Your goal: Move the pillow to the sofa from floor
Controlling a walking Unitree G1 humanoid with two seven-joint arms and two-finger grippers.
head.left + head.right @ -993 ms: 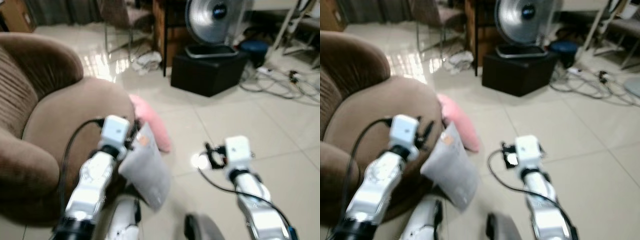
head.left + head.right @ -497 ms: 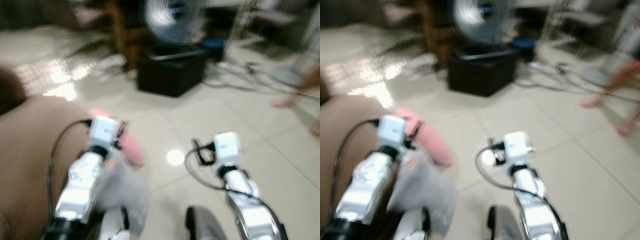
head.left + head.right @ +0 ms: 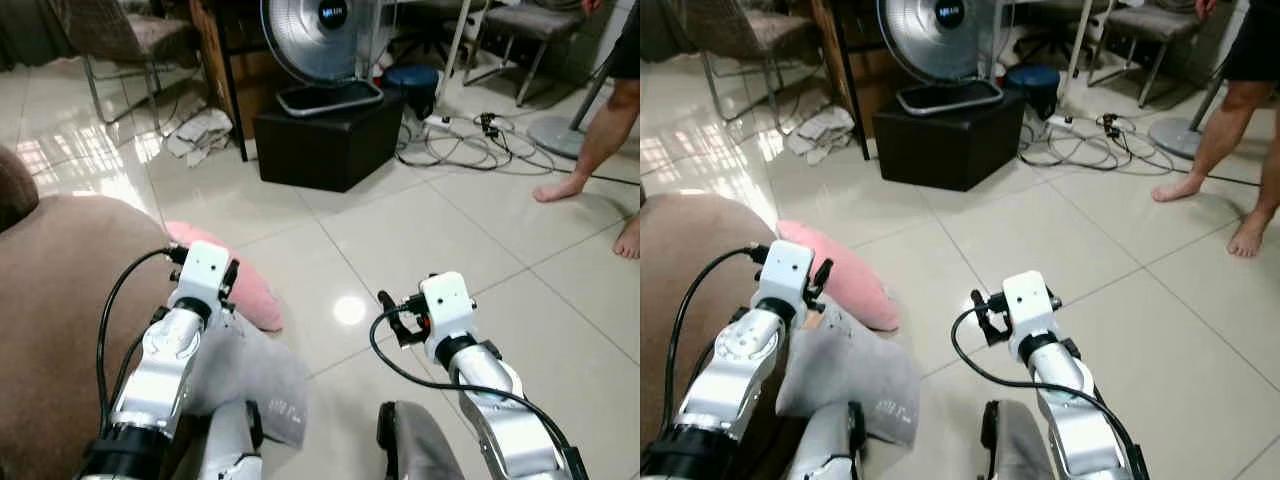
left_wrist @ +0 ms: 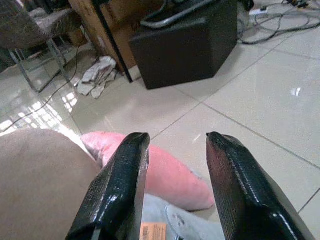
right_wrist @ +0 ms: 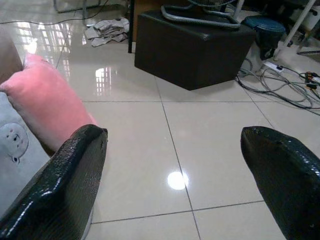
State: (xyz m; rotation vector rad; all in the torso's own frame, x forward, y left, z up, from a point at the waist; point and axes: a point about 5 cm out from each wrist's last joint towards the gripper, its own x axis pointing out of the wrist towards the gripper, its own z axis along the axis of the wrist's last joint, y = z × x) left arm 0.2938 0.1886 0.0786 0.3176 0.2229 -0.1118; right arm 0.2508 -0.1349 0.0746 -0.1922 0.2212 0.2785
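Pillows: two on the floor, counted. Pink pillow point(image 3: 240, 280) lies against the foot of the brown sofa point(image 3: 60, 300), long axis running away from the robot and toward its left. Grey pillow point(image 3: 845, 375) sits nearer the robot, touching the pink one's near end and leaning at the sofa edge.

Left tool point(image 4: 175, 185) hangs just above the pink pillow, fingers parted, nothing between them; pillow lies directly ahead and below. Right tool point(image 5: 175, 170) spread wide, empty, over bare tile, with both pillows off toward the robot's left.

Judgement: left arm is the nearer; a short drop forward should reach the pink one. Sofa seat is immediately left of that arm.

Other counts: one fan point(image 3: 320, 40), one black box point(image 3: 330, 140), one person's bare legs point(image 3: 600, 150) far right.
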